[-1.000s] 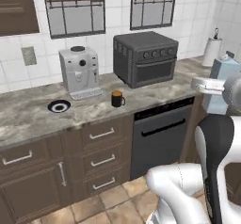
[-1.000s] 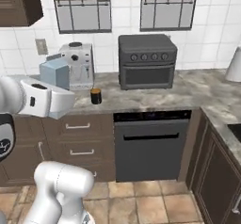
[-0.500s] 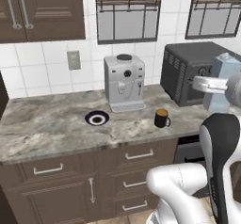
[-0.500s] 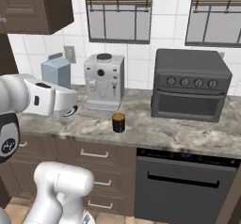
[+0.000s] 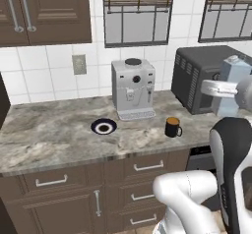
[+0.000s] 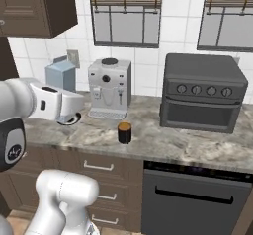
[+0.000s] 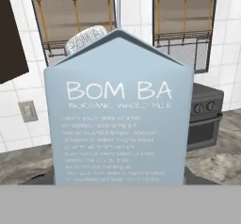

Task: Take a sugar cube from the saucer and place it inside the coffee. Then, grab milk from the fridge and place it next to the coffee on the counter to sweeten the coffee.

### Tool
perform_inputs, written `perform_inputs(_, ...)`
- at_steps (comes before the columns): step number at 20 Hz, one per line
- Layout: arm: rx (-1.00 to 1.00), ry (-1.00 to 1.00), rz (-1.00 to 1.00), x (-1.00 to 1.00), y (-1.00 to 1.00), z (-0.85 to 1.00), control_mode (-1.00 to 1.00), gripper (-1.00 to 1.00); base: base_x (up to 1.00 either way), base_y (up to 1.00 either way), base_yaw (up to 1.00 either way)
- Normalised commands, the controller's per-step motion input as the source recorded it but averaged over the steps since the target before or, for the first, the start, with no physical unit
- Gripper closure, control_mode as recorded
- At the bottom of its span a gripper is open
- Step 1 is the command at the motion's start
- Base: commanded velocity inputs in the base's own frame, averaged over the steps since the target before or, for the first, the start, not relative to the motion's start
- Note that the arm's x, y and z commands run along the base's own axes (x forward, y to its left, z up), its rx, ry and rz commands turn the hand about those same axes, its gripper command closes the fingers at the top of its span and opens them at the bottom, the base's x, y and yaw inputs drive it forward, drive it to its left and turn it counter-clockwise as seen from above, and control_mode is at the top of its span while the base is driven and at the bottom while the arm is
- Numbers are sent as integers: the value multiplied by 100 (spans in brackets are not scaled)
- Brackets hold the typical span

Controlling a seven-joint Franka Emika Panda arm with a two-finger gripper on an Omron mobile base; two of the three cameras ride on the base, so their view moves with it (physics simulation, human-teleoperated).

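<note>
Above the marbled surface (image 5: 59, 134), out in front of it, the milk (image 5: 235, 83) hangs in the air, a pale blue-white carton with a gabled top and a ribbed round cap, upright, its broad face printed with white lettering seen close in the hand view (image 7: 117, 110). The hand (image 5: 221, 88) is clamped on the carton, fingers spread wide around its body; the white forearm reaches level from the right in the left base view, and from the left in the right base view, where the carton (image 6: 60, 75) pokes up behind the arm. Behind stands the dark grey toaster oven (image 6: 203, 93) with a row of knobs, and beside it the silver coffee machine (image 5: 133, 88) against the tiled wall. In front of the machine, a little to its right, the coffee (image 5: 172, 127) sits on the surface, a small black mug with its handle turned right. The saucer (image 5: 104, 127), dark with a white ring, lies left of the mug, well apart from it.
</note>
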Motion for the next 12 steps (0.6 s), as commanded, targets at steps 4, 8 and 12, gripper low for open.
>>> perform_inputs(4,11,12,30,8,-59,0,-100,100,0,0,0)
perform_inputs(8,15,15,45,10,-72,-2,-100,100,0,0,0)
perform_inputs(12,12,5,56,5,-66,-31,-100,100,0,0,0)
